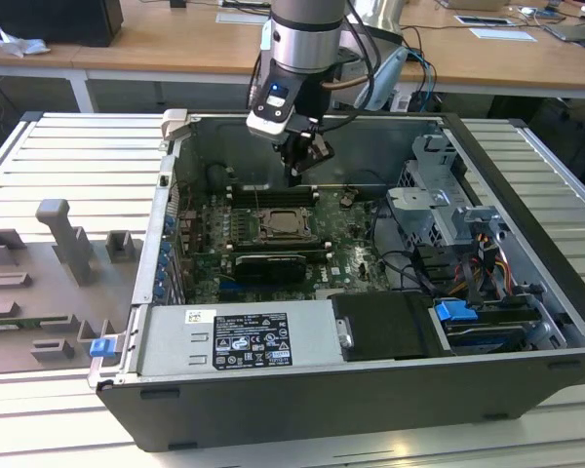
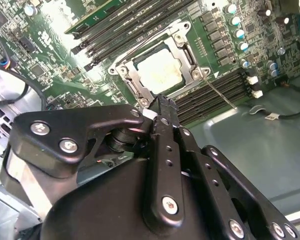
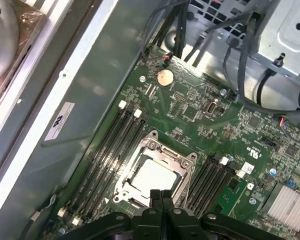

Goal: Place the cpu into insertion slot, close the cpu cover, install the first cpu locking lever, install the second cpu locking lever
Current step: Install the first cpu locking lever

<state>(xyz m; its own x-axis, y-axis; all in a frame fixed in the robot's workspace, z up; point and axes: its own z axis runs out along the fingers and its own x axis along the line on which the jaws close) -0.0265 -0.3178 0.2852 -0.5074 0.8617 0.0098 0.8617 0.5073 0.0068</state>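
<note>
The gripper [image 1: 299, 171] hung inside the open computer case [image 1: 526, 185], at 1 o'clock from the insertion slot [image 1: 277, 226] in the exterior view. Its fingers [image 3: 156, 199] were pressed together with nothing between them, their tips close over 1 edge of the cpu cover [image 3: 166, 152] in both wrist views. The cpu [image 3: 155, 176] lay flat in the slot, its pale face showing through the cover's square cut-out, with the cover down around it. In the second wrist view a thin metal lever [image 2: 217, 92] ran from 1 corner of the cover out across the memory slots [image 2: 210, 100]; whether it was latched could not be told. On the table [image 1: 68, 146], grey fixture blocks [image 1: 68, 244] stood at 9 o'clock from the case
</note>
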